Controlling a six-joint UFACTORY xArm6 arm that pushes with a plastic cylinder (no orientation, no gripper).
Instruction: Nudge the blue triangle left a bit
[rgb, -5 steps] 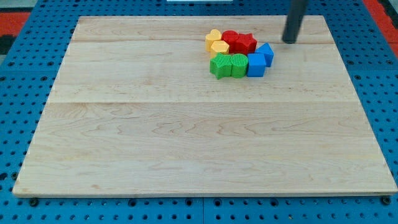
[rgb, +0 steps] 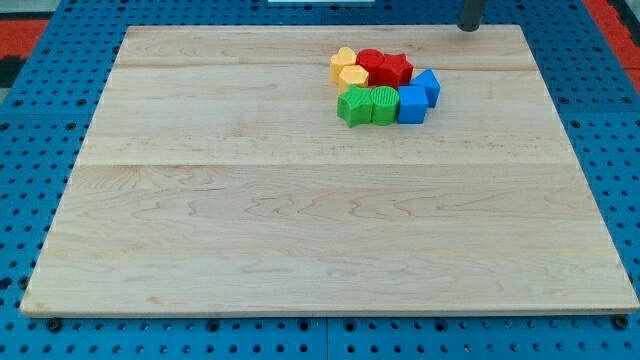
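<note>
The blue triangle (rgb: 429, 85) sits at the right end of a tight cluster of blocks near the view's top, touching a blue cube (rgb: 412, 104) on its lower left. My tip (rgb: 469, 28) is at the board's top edge, up and to the right of the blue triangle, well apart from it. Only the rod's lower end shows.
Left of the blue blocks are two green blocks (rgb: 352, 106) (rgb: 384, 104), two red blocks (rgb: 371, 63) (rgb: 396, 70) and two yellow blocks (rgb: 343, 59) (rgb: 353, 77). All lie on a wooden board (rgb: 300, 220) over a blue pegboard.
My tip has moved toward the view's top, away from the blue triangle. No block has moved.
</note>
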